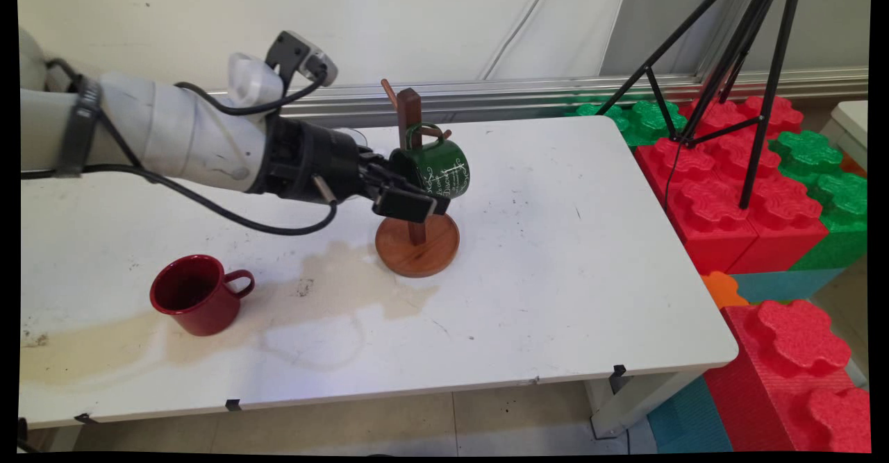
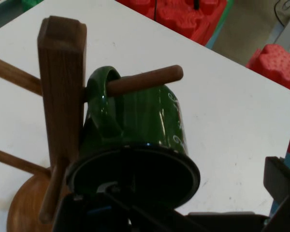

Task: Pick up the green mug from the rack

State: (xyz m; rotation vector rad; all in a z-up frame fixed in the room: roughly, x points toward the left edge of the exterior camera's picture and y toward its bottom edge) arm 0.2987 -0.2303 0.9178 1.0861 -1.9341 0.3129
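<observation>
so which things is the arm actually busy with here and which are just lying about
Busy with: end effector, green mug, tree whose peg holds that mug's handle.
Lying about: red mug, tripod, blocks.

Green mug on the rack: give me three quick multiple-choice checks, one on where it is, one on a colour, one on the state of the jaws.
1. Where is the green mug?
A. hung by its handle on a peg of the wooden mug tree
B. flat on the table
C. inside the red mug

2. What colour is the mug standing on the table at the left?
A. blue
B. red
C. white

3. How do the jaws of the gripper stand?
A. wide apart, well clear of everything
B. out of view
C. open, at the green mug's rim

Answers:
1. A, the hand view shows the peg through the handle.
2. B, it is dark red and upright.
3. C, one finger stands well off to the side of the rim.
</observation>
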